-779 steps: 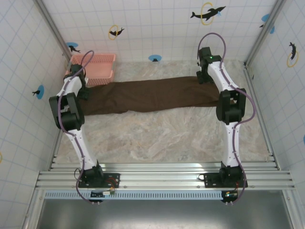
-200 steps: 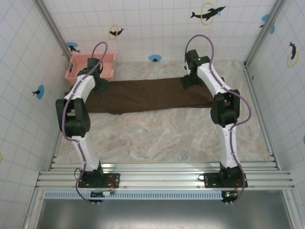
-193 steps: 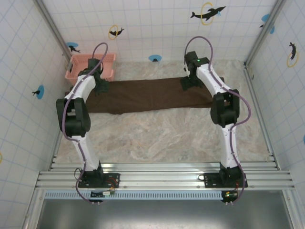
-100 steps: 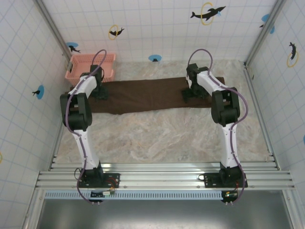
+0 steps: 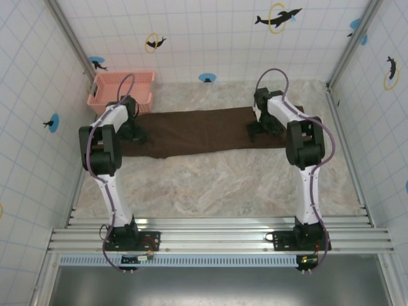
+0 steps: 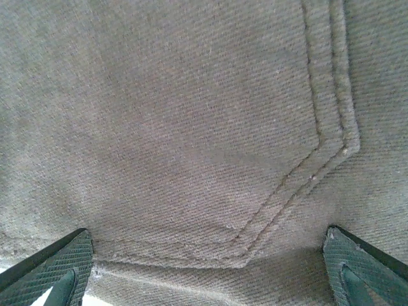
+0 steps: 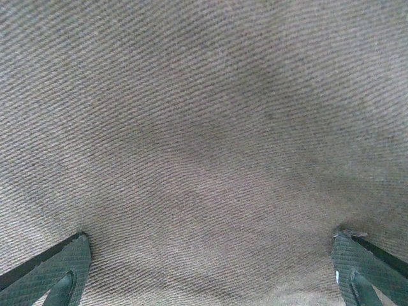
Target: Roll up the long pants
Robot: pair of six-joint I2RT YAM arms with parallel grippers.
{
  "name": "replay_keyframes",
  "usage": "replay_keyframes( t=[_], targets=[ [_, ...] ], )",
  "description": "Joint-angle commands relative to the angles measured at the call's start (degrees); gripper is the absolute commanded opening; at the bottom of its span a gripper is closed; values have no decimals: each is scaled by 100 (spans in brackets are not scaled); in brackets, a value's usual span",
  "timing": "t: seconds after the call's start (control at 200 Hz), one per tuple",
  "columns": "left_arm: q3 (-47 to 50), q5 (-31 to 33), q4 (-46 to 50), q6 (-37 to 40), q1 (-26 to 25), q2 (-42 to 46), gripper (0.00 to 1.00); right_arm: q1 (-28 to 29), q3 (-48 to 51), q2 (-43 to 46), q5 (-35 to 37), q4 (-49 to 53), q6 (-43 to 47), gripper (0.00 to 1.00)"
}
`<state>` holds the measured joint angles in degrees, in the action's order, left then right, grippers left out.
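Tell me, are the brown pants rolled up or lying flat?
Flat, not rolled. The long pants lie as one long strip across the table, with no roll showing.

A lab robot cell: white gridded walls (image 5: 210,44) with dolphin stickers (image 5: 278,17) at twelve o'clock, aluminium rails (image 5: 217,236) at six.

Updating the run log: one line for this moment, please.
dark brown fabric long pants: flat, unrolled | left claw: open, over pants | right claw: open, over pants

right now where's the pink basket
In the top external view, the pink basket sits in the far left corner against the tiled wall, just beyond the left end of the long pants.
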<state>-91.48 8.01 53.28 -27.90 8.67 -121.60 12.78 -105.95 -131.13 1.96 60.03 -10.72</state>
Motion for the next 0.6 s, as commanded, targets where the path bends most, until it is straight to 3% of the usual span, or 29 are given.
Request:
replay_keyframes(
  t=[0.0,0.355,0.45,0.595],
  targets=[
    [520,-416,586,-244,-28,333,95,-37,591,168,271,521,157,100],
    [1293,34,1000,223,-24,1141,97,-123,1982,1304,-49,593,345,100],
    [1459,139,950,394,-50,1409,97,-151,2305,2071,-12,351,152,99],
    [937,402,1172,722,-259,1698,97,-566,2883,3554,-185,13,-889,98]
  ],
)
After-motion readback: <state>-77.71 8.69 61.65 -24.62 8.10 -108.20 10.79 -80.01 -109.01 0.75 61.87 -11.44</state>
